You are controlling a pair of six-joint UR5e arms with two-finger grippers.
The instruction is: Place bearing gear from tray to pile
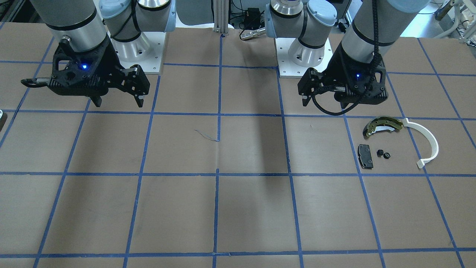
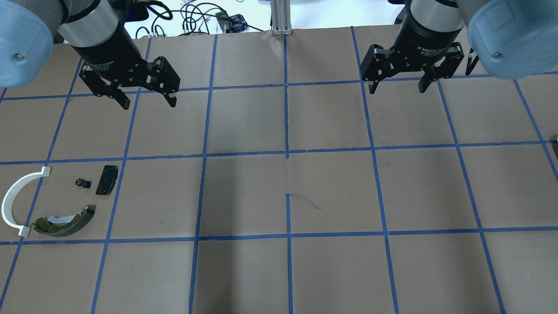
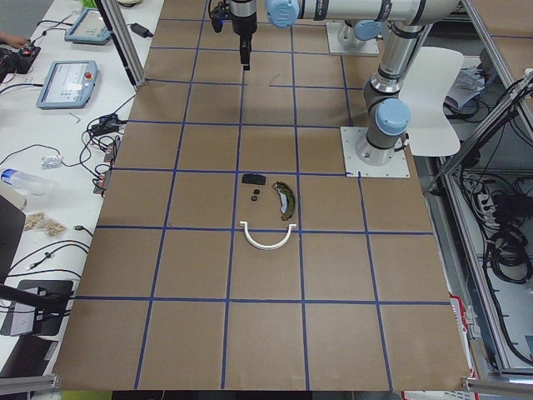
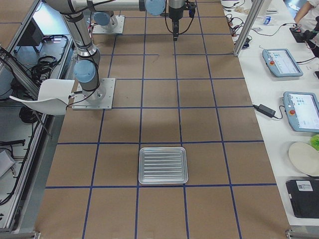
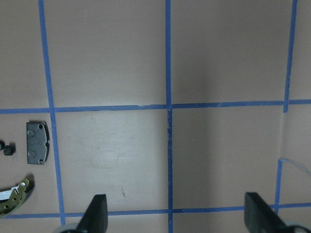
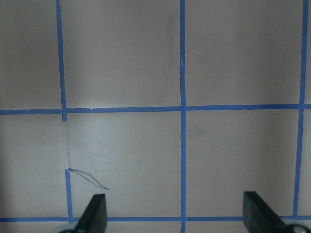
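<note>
Nearest in the front view, on the robot's left side of the table (image 1: 238, 208), lies the pile (image 1: 386, 155). It is spread flat rather than stacked, probably so each part stays easy to reach. A black pad (image 1: 365, 156) comes first, then two tiny black round pieces (image 1: 380, 152) just beside it. Behind them a white arc (image 1: 433, 143) curves round to the tip of a brake shoe (image 1: 385, 121), and I cannot tell whether those two touch.

The tray (image 4: 163, 167) sits well apart at the robot's right end (only the right-side view shows it whole), and nothing shows on its ribbed floor. So I judge that the gear is no longer there and is one of the two round pieces in the pile. They are too small to say which.

Farther back, both arms hang above bare table in front of their bases. The left gripper (image 2: 148, 104) has its fingers spread wide with nothing between them, and so does the right gripper (image 2: 397, 89). Both wrist views confirm the gap. That high, empty pose looks like rest, so the task seems done or close to it.
</note>
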